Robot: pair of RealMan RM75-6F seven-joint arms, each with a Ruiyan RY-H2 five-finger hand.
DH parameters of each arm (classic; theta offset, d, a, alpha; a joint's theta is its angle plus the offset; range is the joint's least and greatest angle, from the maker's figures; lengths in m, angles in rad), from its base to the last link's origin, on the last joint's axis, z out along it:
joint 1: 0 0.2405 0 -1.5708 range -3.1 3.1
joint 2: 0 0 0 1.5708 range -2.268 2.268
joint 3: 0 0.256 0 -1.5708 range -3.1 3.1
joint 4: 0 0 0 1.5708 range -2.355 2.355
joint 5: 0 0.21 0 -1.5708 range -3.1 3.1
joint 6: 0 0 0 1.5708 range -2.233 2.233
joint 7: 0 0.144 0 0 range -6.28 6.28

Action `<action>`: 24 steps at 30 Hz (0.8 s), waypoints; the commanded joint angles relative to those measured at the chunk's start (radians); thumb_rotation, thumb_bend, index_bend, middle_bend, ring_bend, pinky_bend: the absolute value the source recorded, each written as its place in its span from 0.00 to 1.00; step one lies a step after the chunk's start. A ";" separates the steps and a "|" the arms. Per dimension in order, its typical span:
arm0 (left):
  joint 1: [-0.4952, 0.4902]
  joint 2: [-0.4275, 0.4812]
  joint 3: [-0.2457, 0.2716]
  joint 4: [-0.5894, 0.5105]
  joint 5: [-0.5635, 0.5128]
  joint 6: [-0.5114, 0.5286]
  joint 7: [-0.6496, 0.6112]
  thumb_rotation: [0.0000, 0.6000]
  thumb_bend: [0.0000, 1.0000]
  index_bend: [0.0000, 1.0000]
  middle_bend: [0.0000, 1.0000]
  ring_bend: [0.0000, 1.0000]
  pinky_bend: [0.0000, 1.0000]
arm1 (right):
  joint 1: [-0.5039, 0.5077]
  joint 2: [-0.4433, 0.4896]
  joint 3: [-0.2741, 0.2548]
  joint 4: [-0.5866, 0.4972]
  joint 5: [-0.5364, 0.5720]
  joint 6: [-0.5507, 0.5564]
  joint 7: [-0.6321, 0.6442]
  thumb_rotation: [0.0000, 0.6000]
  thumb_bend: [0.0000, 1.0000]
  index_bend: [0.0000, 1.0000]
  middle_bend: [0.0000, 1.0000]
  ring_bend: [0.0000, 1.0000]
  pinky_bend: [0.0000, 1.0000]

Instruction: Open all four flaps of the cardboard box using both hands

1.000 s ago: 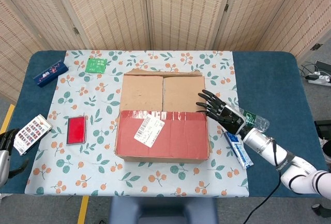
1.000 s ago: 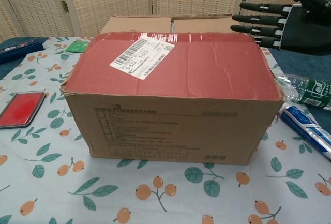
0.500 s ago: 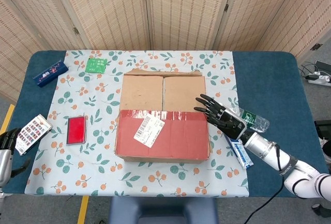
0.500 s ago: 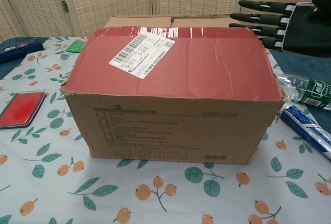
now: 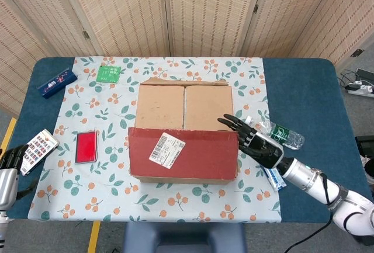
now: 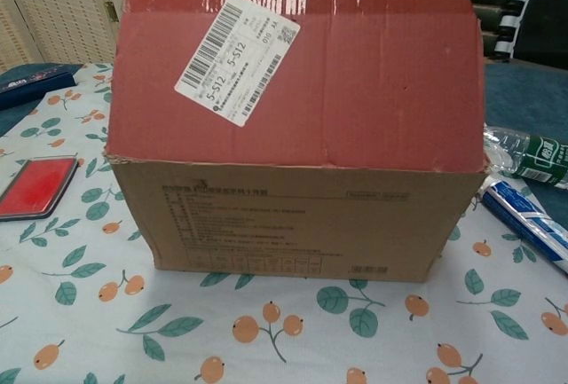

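Left hand [image 5: 10, 160] sits at the table's [image 5: 304, 83] near-left corner, fingers mostly open, holding nothing. The cardboard box [image 5: 183, 130] stands mid-table, its red front flap [image 6: 297, 69] tilted up. Right hand [image 5: 254, 139], fingers spread, reaches under that flap's right end.

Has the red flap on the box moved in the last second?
Yes. The red flap has swung up toward the camera, now hiding the screen behind it in the chest view.
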 commanded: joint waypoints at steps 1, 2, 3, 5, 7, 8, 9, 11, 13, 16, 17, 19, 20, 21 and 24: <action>-0.002 -0.001 0.003 0.000 0.003 -0.003 0.002 1.00 0.33 0.09 0.14 0.13 0.00 | 0.002 0.030 -0.015 -0.048 -0.027 0.022 -0.041 0.92 0.29 0.00 0.00 0.11 0.17; -0.003 -0.001 0.003 0.000 0.003 -0.004 0.004 1.00 0.33 0.09 0.14 0.13 0.00 | 0.003 0.041 -0.019 -0.066 -0.032 0.027 -0.055 0.92 0.29 0.00 0.00 0.11 0.17; -0.003 -0.002 0.003 0.000 0.002 -0.004 0.007 1.00 0.33 0.09 0.14 0.13 0.00 | 0.004 0.049 -0.022 -0.080 -0.038 0.031 -0.067 0.92 0.29 0.00 0.00 0.11 0.17; -0.003 -0.003 0.003 -0.002 0.004 -0.001 0.010 1.00 0.33 0.09 0.14 0.13 0.00 | 0.003 0.064 -0.030 -0.107 -0.049 0.038 -0.093 0.93 0.29 0.00 0.00 0.11 0.17; -0.002 -0.005 0.002 -0.003 0.005 0.004 0.015 1.00 0.33 0.09 0.14 0.12 0.00 | 0.000 0.080 -0.041 -0.134 -0.063 0.050 -0.118 0.92 0.29 0.00 0.00 0.11 0.17; -0.002 -0.006 0.002 -0.003 0.006 0.007 0.019 1.00 0.33 0.09 0.14 0.12 0.00 | -0.002 0.088 -0.048 -0.148 -0.072 0.058 -0.131 0.92 0.29 0.00 0.00 0.11 0.17; -0.002 -0.007 0.002 -0.004 0.007 0.007 0.020 1.00 0.33 0.09 0.14 0.12 0.00 | -0.004 0.094 -0.054 -0.157 -0.078 0.064 -0.139 0.92 0.29 0.00 0.00 0.10 0.17; -0.003 -0.008 0.002 -0.004 0.007 0.006 0.024 1.00 0.33 0.09 0.14 0.12 0.00 | -0.009 0.106 -0.065 -0.172 -0.092 0.077 -0.156 0.92 0.29 0.00 0.00 0.10 0.17; -0.005 -0.011 0.002 -0.004 0.006 0.003 0.029 1.00 0.33 0.09 0.14 0.12 0.00 | -0.014 0.120 -0.078 -0.188 -0.111 0.093 -0.175 0.93 0.29 0.00 0.00 0.10 0.17; -0.008 -0.013 0.003 -0.005 0.008 0.001 0.035 1.00 0.33 0.09 0.14 0.12 0.00 | -0.019 0.144 -0.098 -0.212 -0.130 0.105 -0.209 0.92 0.29 0.00 0.00 0.09 0.19; -0.008 -0.014 0.003 -0.006 0.009 0.001 0.038 1.00 0.33 0.09 0.14 0.12 0.00 | -0.021 0.154 -0.106 -0.223 -0.135 0.106 -0.226 0.92 0.29 0.00 0.00 0.09 0.19; -0.009 -0.015 0.004 -0.006 0.011 0.002 0.040 1.00 0.33 0.09 0.14 0.12 0.00 | -0.025 0.166 -0.118 -0.240 -0.141 0.106 -0.252 0.92 0.29 0.00 0.00 0.09 0.19; -0.009 -0.016 0.004 -0.006 0.011 0.002 0.042 1.00 0.33 0.09 0.14 0.12 0.00 | -0.028 0.173 -0.127 -0.250 -0.147 0.106 -0.266 0.92 0.29 0.00 0.00 0.09 0.19; -0.009 -0.016 0.003 -0.006 0.010 0.002 0.043 1.00 0.33 0.09 0.14 0.12 0.00 | -0.030 0.177 -0.134 -0.257 -0.152 0.106 -0.275 0.92 0.29 0.00 0.00 0.09 0.19; -0.009 -0.017 0.003 -0.007 0.012 0.005 0.047 1.00 0.33 0.09 0.14 0.12 0.00 | -0.040 0.183 -0.156 -0.273 -0.169 0.110 -0.304 0.92 0.29 0.00 0.00 0.08 0.19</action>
